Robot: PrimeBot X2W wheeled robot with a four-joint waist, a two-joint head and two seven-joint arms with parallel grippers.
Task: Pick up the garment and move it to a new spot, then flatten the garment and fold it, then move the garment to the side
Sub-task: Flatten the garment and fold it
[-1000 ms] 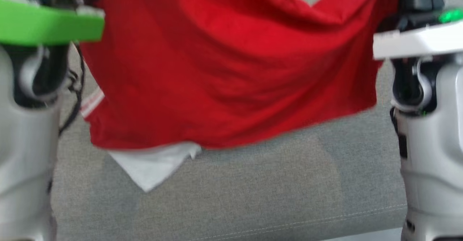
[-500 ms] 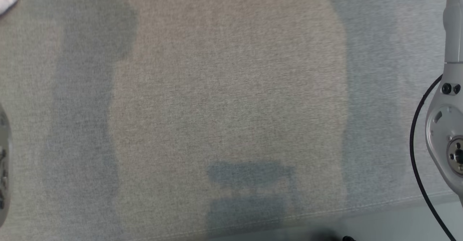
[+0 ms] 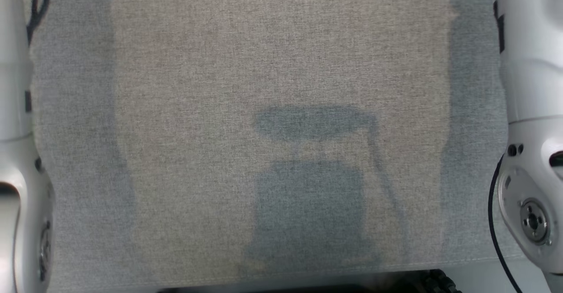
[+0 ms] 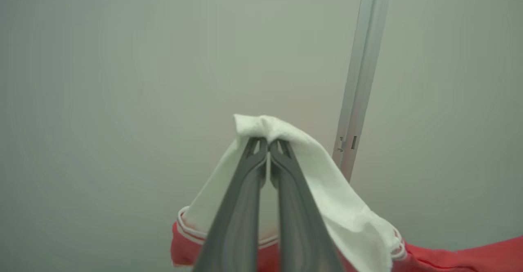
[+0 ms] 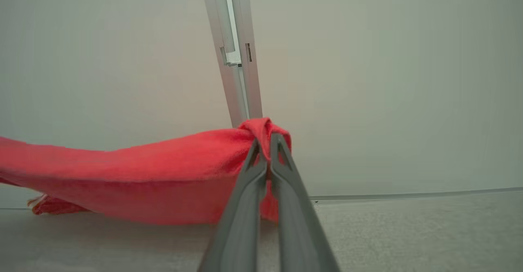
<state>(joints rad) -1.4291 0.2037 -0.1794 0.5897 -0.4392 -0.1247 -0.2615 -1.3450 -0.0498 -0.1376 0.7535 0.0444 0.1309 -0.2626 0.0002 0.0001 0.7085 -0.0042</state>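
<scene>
The garment is red with a white part and white-striped trim. In the left wrist view my left gripper (image 4: 268, 146) is shut on the garment's white part (image 4: 327, 182), which drapes over the fingers, with red cloth below. In the right wrist view my right gripper (image 5: 267, 141) is shut on a bunched red corner of the garment (image 5: 143, 174), which stretches away to the left, held above the grey surface. In the head view the garment is out of view; my pale left forearm (image 3: 17, 152) and right forearm (image 3: 532, 130) stand at the sides.
A grey fabric surface (image 3: 198, 108) spreads below the head camera, with the robot's shadow (image 3: 312, 187) on it and its front edge at the bottom. A pale wall with a vertical metal rail (image 5: 235, 59) stands behind.
The head view has shifted, so the camera moved. The red garment filled that view one second ago and is now out of it; only forearms remain at the edges.
</scene>
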